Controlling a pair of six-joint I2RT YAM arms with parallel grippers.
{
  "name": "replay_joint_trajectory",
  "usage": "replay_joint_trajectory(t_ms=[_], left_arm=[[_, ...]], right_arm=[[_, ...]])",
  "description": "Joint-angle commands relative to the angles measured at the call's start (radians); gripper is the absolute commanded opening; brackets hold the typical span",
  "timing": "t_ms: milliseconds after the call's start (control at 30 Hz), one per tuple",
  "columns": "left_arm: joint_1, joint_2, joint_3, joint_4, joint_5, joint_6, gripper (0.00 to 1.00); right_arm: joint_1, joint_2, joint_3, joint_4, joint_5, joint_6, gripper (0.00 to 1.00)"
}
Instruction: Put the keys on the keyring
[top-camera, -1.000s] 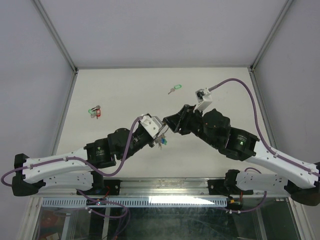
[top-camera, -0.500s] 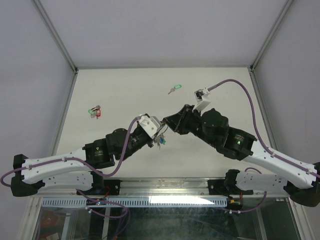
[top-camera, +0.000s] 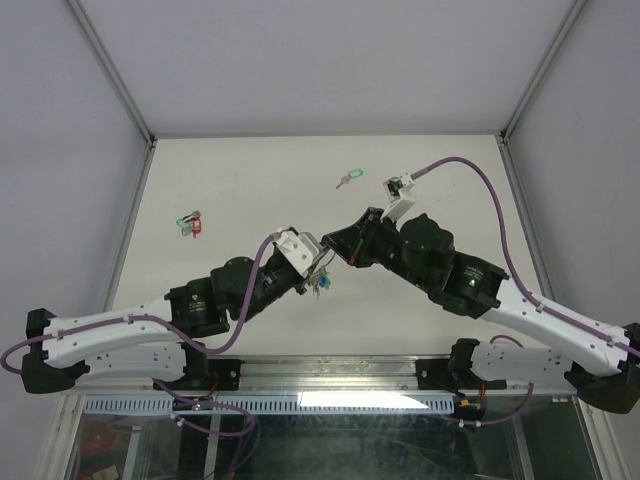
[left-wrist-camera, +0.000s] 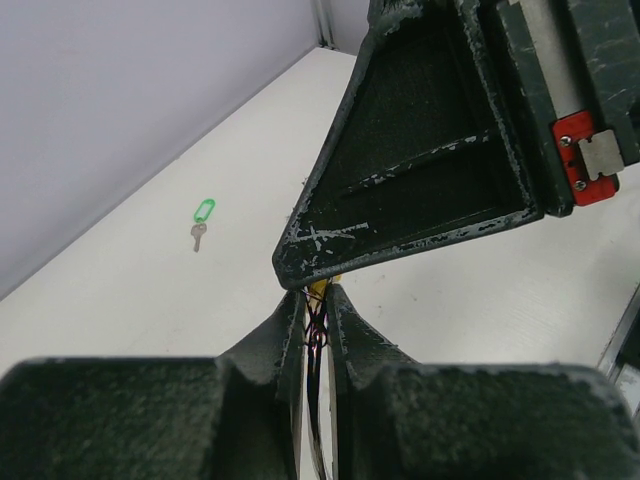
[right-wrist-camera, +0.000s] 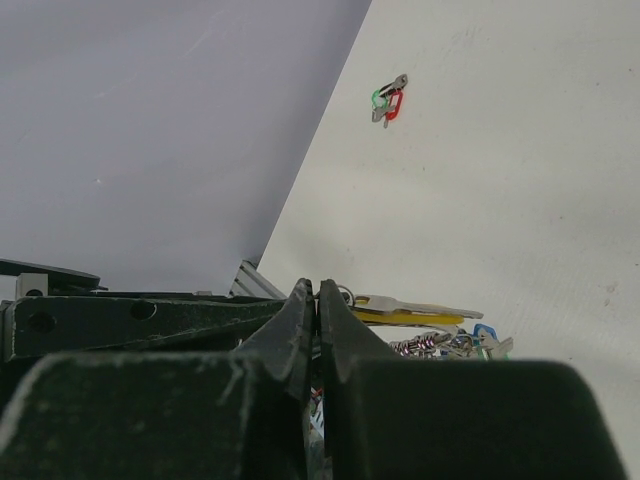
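**Both grippers clamped, meeting tip to tip mid-table**

Left gripper (left-wrist-camera: 317, 312): jaws pinched almost closed on the thin wire of the keyring (right-wrist-camera: 343, 295). I see the bunch with its blue tags (right-wrist-camera: 486, 334) hanging just below the tips, off the table (top-camera: 250, 180).

Right gripper (right-wrist-camera: 316, 300): jaws pressed together. The yellow key (right-wrist-camera: 410, 312) sticks out level from the tips, head end at the fingers, blade pointing away. It looks gripped by the head, though the contact itself is hidden from me. Its head sits just beside the ring, and I can't tell whether it is threaded.

In the left wrist view the right gripper's finger fills the frame, directly over the left fingertips.

The green key (top-camera: 347, 179) lies flat on the table, well apart, toward the far edge. A red and green tagged pair (top-camera: 189, 222) lies far left, near the wall.
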Motion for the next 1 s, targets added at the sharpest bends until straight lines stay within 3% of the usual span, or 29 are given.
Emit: replay_joint_trajectory(t_ms=[0, 67, 267, 967], left_arm=[[-0.009, -0.024, -0.006, 0.079, -0.01, -0.006, 0.13], [-0.009, -0.032, -0.016, 0.079, -0.008, -0.007, 0.2], [-0.009, -0.09, -0.061, 0.074, -0.008, -0.043, 0.3], [-0.01, -0.15, -0.141, 0.035, 0.011, -0.106, 0.31]], right_arm=[[-0.003, -0.019, 0.019, 0.042, 0.005, 0.009, 0.0], [-0.003, -0.029, 0.025, 0.035, 0.025, 0.006, 0.0], [-0.003, -0.033, 0.05, 0.033, 0.051, -0.008, 0.0], [-0.003, -0.034, 0.08, 0.044, 0.051, -0.019, 0.0]])
